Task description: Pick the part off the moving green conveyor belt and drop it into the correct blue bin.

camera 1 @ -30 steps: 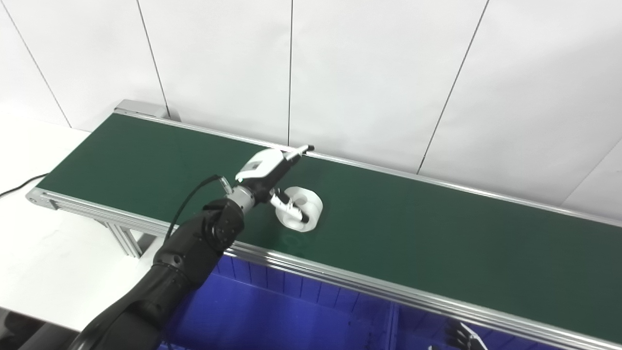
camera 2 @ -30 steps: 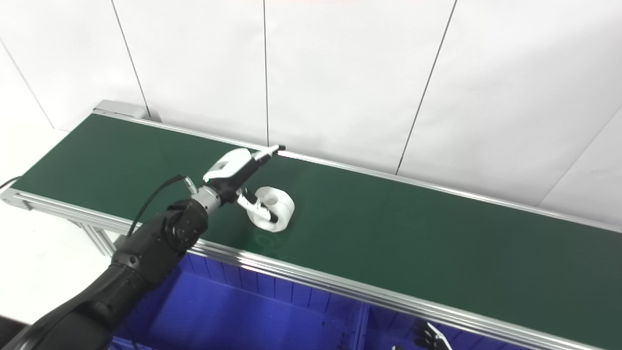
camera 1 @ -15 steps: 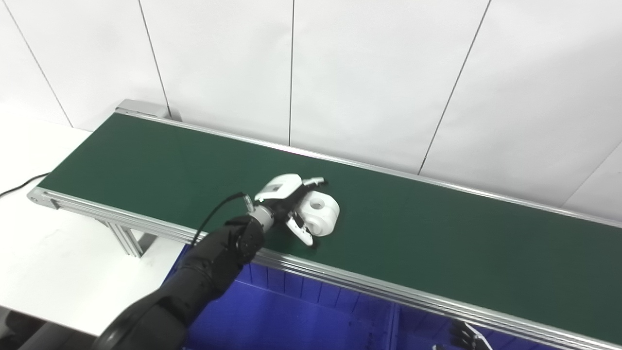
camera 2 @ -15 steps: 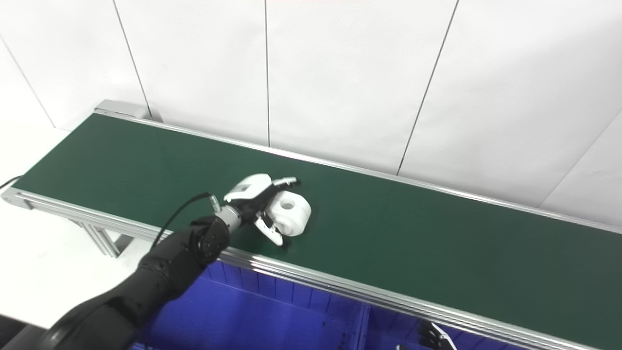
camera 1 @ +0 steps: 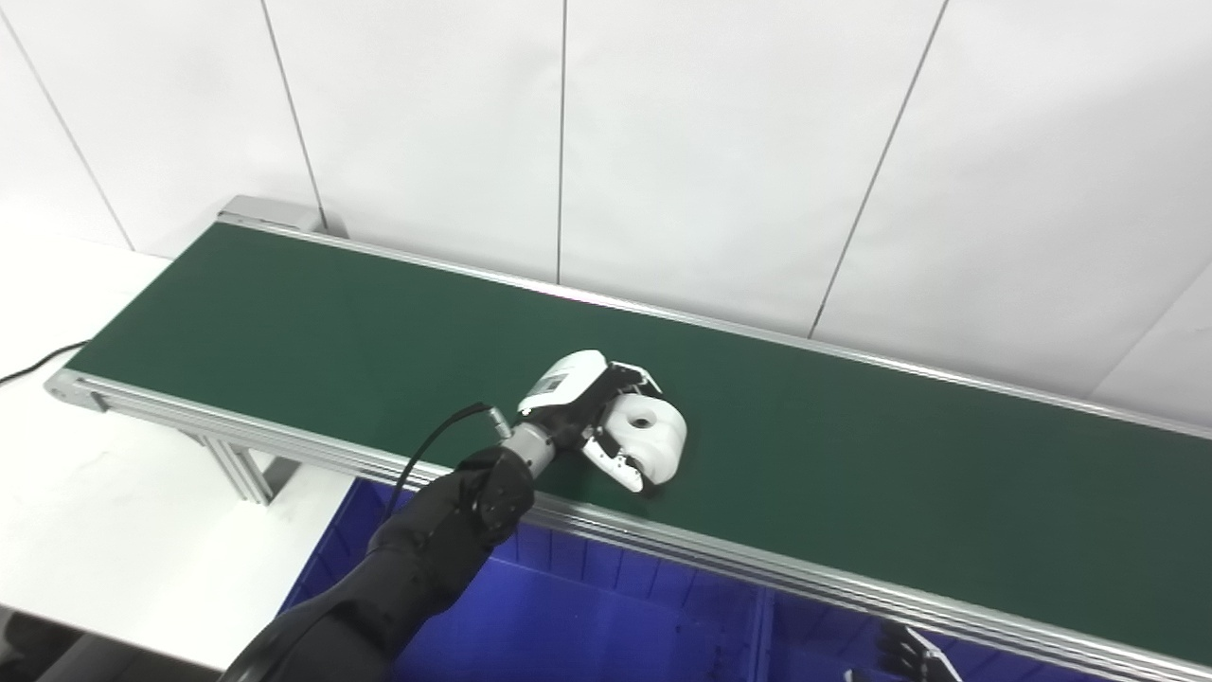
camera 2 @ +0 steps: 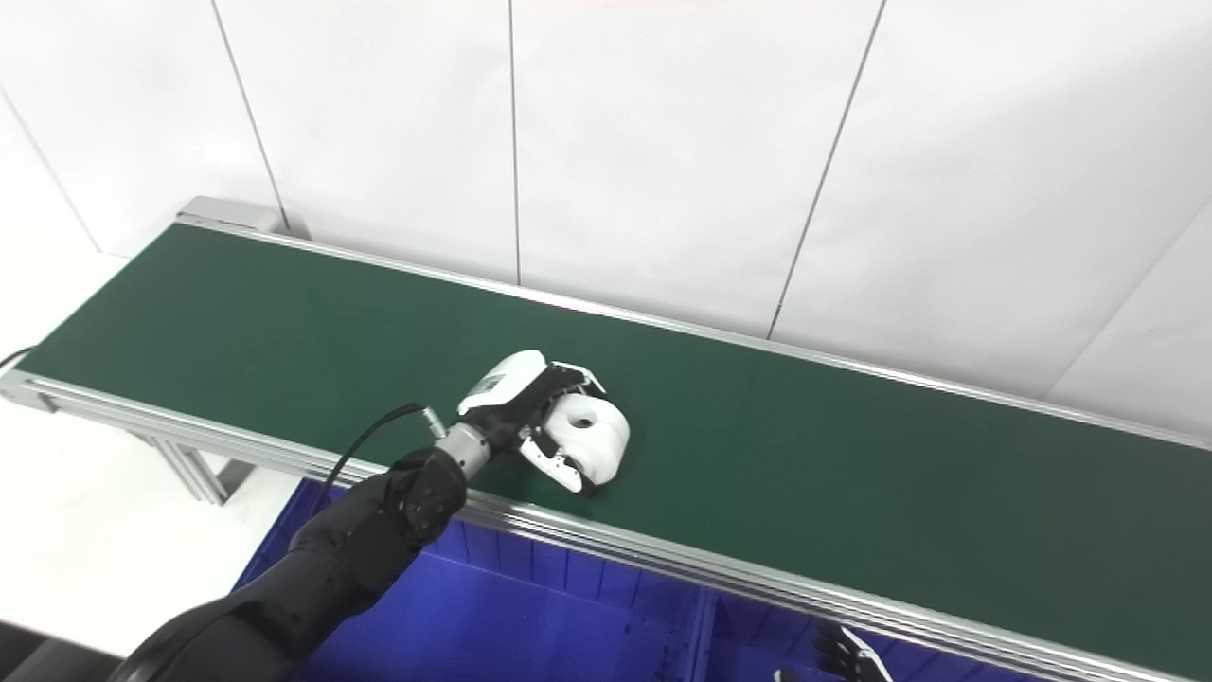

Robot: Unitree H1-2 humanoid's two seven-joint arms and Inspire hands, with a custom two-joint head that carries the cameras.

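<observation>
A white round part with a hole (camera 1: 655,438) lies on the green conveyor belt (camera 1: 881,474) near its front rail. My left hand (camera 1: 589,415) reaches over the rail from the left, its fingers curled over the part's top and its thumb under the near side, so it is shut on the part. The part seems to still touch the belt. It also shows in the right eye view (camera 2: 598,440). Only the dark fingertips of my right hand (camera 1: 904,654) show at the bottom edge, spread apart and empty, below the belt.
Blue bins (camera 1: 578,625) sit below the belt's front rail (camera 1: 757,568), split by a divider (camera 1: 763,635). A white table (camera 1: 95,502) and a black cable (camera 1: 28,365) are at the left. A white panelled wall stands behind the belt.
The part has travelled right along the belt. My left hand followed it, came down from above and closed its fingers around it. The right hand has stayed put.
</observation>
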